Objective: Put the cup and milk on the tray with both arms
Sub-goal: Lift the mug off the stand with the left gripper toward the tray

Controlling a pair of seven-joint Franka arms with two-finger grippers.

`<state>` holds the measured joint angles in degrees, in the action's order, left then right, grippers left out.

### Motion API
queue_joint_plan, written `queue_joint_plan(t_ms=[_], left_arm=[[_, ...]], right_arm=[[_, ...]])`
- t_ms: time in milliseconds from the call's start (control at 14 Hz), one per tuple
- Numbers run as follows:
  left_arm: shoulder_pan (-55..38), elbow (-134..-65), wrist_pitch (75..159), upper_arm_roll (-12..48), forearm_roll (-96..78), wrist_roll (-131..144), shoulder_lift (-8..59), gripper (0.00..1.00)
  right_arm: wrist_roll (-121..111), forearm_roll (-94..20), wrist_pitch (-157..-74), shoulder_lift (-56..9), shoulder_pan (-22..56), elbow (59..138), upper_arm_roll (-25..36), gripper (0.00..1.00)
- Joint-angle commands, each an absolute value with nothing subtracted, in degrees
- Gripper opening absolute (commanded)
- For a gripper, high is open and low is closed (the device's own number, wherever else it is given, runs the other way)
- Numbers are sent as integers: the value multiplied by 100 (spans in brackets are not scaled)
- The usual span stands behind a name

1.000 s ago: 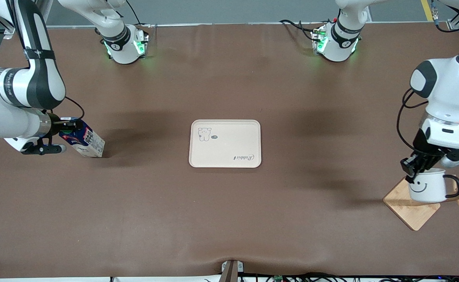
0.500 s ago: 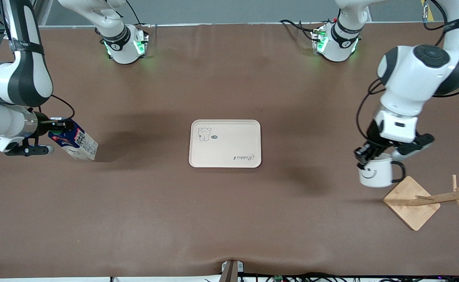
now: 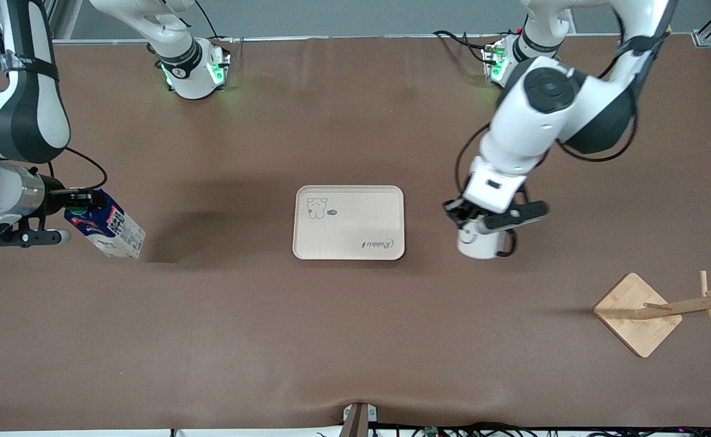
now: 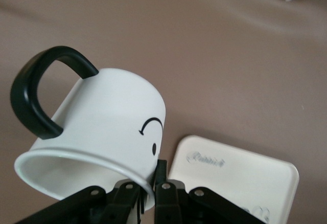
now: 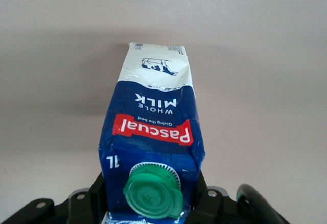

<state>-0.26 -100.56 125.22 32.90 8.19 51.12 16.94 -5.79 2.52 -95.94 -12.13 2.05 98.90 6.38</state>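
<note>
Gripping cup (image 3: 479, 244) rim: left end effector (image 3: 466, 220) | milk (image 3: 107, 227) top: right end effector (image 3: 82, 195)

We see a matt brown table cover (image 3: 355, 328) that looks like soft cloth or leatherette, with faint creases near its front edge. The tray (image 3: 349, 223) looks like smooth cream plastic with a dull sheen and printed drawings. The cup (image 4: 110, 124) has a smooth, slightly glossy white enamel-like coat with a black glossy handle. The milk (image 5: 150, 132) is a coated paper carton, lightly creased on its white part, with a ribbed green plastic cap (image 5: 152, 192). The peg stand (image 3: 637, 314) is pale unvarnished-looking wood with visible grain. Both arms have glossy white plastic shells with black matt joints, and the grippers look like matt black plastic.
</note>
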Motion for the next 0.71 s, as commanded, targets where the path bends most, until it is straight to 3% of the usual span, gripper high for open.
queue_joint_plan(t_ms=[0, 214, 357, 643], left_arm=[[-490, -9090, 12208, 3296, 800, 5281, 2669, 0], [-965, -8649, 12208, 3287, 782, 5694, 3425, 0], [-1395, -8378, 12208, 3252, 782, 6299, 3865, 0], [-1617, -8367, 11973, 3252, 704, 6521, 4086, 0]], right_arm=[[-510, 167, -9413, -1415, 228, 9292, 615, 19], [-510, 228, -9405, -1572, 228, 9011, 606, 19], [-553, 211, -9038, -1931, 141, 8624, 615, 28], [-580, 193, -8666, -2276, 70, 8104, 615, 34]])
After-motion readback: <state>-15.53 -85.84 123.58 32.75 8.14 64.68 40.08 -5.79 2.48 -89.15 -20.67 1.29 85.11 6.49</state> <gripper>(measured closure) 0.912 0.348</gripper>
